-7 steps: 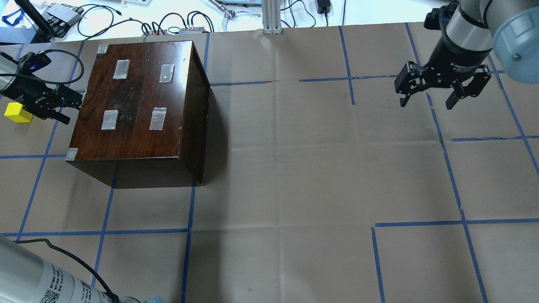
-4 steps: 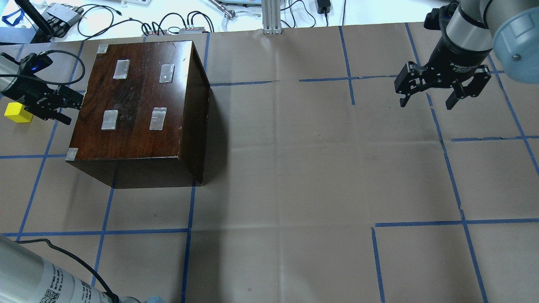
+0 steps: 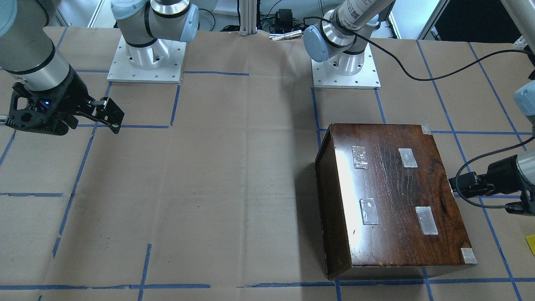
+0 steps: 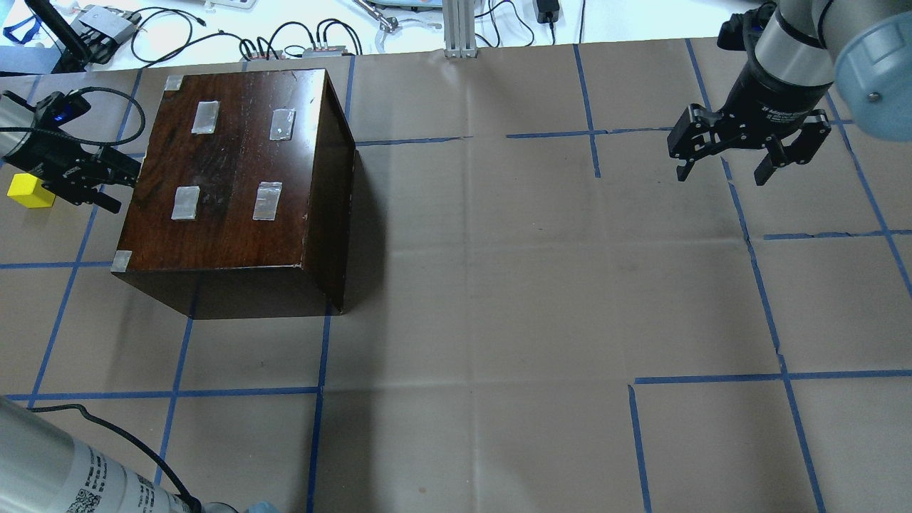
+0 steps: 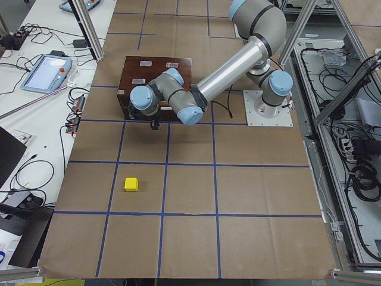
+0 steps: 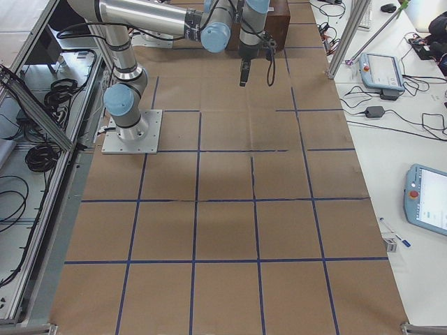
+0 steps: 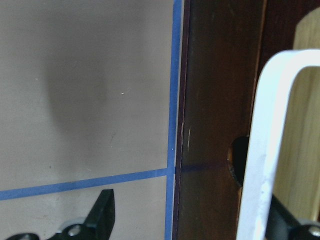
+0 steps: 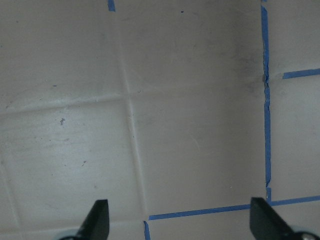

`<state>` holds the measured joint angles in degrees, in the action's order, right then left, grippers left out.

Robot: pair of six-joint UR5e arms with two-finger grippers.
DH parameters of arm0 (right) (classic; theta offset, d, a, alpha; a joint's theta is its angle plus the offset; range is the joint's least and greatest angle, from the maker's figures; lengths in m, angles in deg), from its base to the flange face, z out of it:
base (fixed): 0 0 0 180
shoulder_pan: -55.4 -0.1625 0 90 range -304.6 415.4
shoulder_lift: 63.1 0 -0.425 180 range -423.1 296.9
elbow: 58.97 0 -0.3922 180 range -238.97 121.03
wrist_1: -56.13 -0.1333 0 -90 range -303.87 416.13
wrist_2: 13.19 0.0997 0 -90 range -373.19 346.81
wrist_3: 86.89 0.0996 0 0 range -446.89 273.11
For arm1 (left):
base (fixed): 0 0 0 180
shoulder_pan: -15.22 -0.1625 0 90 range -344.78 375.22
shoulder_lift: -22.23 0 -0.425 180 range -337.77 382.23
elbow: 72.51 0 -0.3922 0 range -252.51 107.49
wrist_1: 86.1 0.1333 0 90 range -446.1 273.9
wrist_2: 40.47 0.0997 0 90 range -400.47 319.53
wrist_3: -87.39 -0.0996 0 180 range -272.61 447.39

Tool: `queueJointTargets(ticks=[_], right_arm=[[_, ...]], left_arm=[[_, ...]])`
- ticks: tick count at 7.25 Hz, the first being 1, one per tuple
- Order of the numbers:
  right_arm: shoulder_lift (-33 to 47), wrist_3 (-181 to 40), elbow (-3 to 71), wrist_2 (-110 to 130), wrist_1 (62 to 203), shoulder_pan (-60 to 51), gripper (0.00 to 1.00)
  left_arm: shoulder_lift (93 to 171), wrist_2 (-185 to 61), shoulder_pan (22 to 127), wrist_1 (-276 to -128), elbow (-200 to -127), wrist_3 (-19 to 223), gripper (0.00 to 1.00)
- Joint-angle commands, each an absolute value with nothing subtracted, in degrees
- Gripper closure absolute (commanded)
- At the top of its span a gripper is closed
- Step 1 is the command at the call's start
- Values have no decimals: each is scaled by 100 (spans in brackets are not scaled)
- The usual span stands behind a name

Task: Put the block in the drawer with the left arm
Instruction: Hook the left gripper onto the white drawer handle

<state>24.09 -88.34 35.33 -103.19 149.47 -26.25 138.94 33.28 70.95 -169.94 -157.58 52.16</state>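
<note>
The left gripper [image 4: 117, 187] sits low against the side of the dark wooden cabinet [image 4: 228, 171] that faces the table's left edge, its fingers [image 7: 102, 212] spread wide. In the left wrist view a white loop handle [image 7: 257, 150] stands between the two fingers. It sits in front of dark brown wood with a round hole [image 7: 239, 161], and pale wood shows behind it. Whether a finger touches the handle, or how far the drawer is out, I cannot tell; the left arm [image 5: 229, 62] hides that face from the side camera.

The cabinet stands on the paper-covered table [image 4: 499, 285] near the far left corner, with grey tape patches [image 4: 205, 117] on its top. The yellow block [image 5: 131, 184] lies on the paper between the cabinet and the table's left edge, well apart from the gripper.

The right gripper [image 4: 723, 171] hangs above the right half of the table. Its fingers are spread and empty, with only paper and blue tape lines [image 8: 265, 100] below.
</note>
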Motion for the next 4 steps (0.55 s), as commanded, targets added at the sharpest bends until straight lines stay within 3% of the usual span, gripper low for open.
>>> queueJointTargets(ticks=[1, 4], right_arm=[[2409, -8838, 3534, -10319, 14947, -2625, 0], [2409, -8830, 3534, -10319, 14947, -2625, 0]], left_arm=[[13895, 3353, 7085, -16994, -15750, 5179, 1], [13939, 3887, 7050, -16994, -15680, 5179, 1]])
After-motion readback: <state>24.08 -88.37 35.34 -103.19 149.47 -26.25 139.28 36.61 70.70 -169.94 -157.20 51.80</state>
